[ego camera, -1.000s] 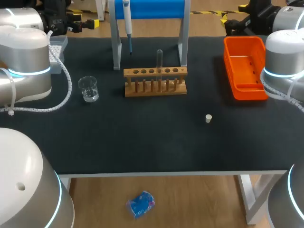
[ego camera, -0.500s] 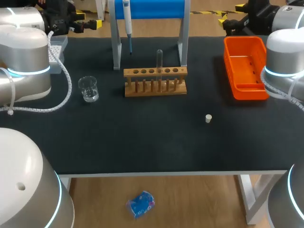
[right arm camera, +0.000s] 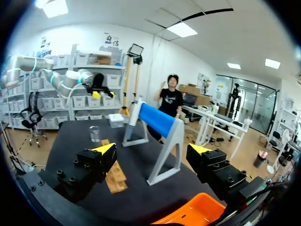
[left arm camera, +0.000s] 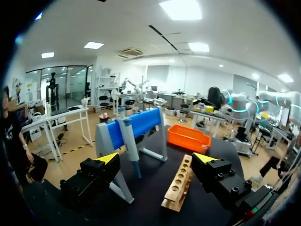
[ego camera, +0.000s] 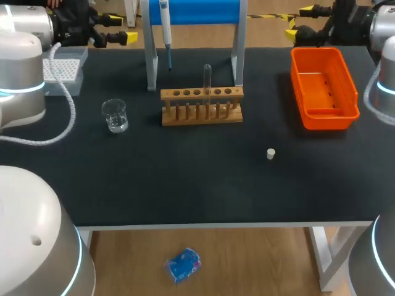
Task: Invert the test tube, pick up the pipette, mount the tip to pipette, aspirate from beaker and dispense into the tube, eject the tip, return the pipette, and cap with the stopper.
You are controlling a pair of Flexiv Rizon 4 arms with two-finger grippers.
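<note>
**Every step of the task is yet to do, both arms empty at the far corners**

The left gripper (ego camera: pixel 122 29) sits at the far left corner of the bench (ego camera: pixel 185 185), above the tip box (ego camera: pixel 63 68). The right gripper (ego camera: pixel 299 23) sits at the far right corner, just behind the orange bin (ego camera: pixel 345 86). Each wrist view shows its own fingers spread wide with nothing between them.

The test tube (ego camera: pixel 207 79) stands in the wooden rack (ego camera: pixel 202 106) in the middle of the bench, well apart from both grippers. Its top end looks rounded, so it probably stands mouth down, though this is too small to be sure. The pipette (ego camera: pixel 165 24) hangs on the blue and grey stand (ego camera: pixel 150 61) behind the rack, untouched. The beaker (ego camera: pixel 115 115) is to the left of the rack and holds a little clear liquid. The stopper (ego camera: pixel 270 153) lies alone on the bench, in front of the rack and to its right.

Judging from this layout, no step is done. The tube is not turned over, no tip is mounted, nothing is aspirated or dispensed, and the stopper is off. The first move would likely fall to whichever arm reaches the tube in the rack
</note>
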